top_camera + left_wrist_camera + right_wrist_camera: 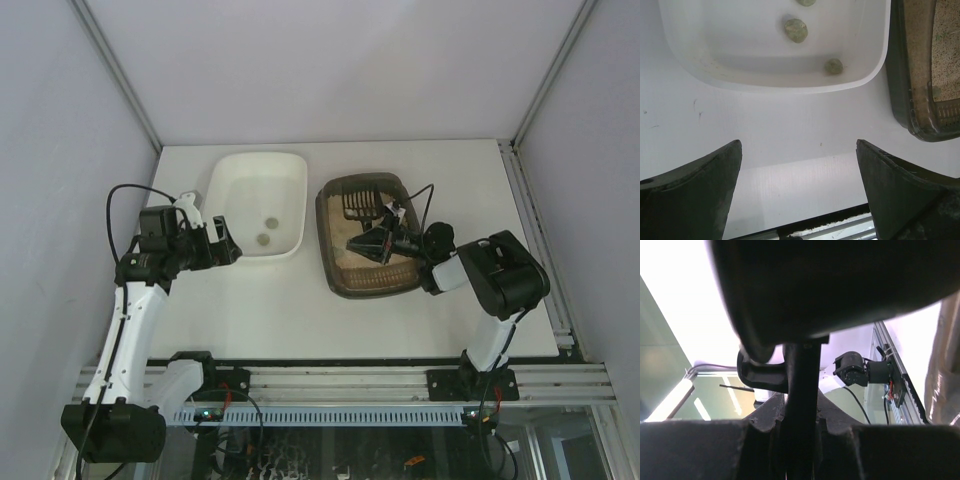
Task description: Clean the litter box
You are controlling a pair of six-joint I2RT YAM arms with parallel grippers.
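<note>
The dark grey-brown litter box (335,272) holds beige litter right of centre; its corner shows in the left wrist view (900,95). My right gripper (385,242) is held above it and is shut on the handle of a black slotted scoop (358,206), whose tines point to the far end. In the right wrist view the jaws (801,405) clamp that handle and the scoop's dark body (830,285) fills the top. My left gripper (228,246) hovers open and holds nothing, over the table just in front of the white tray (799,150).
A white tray (225,190) stands left of the litter box, with greenish clumps (262,239) in it, also seen close up (796,30). The table's near edge with its metal rail (400,385) runs below both arms. Walls enclose the back and sides.
</note>
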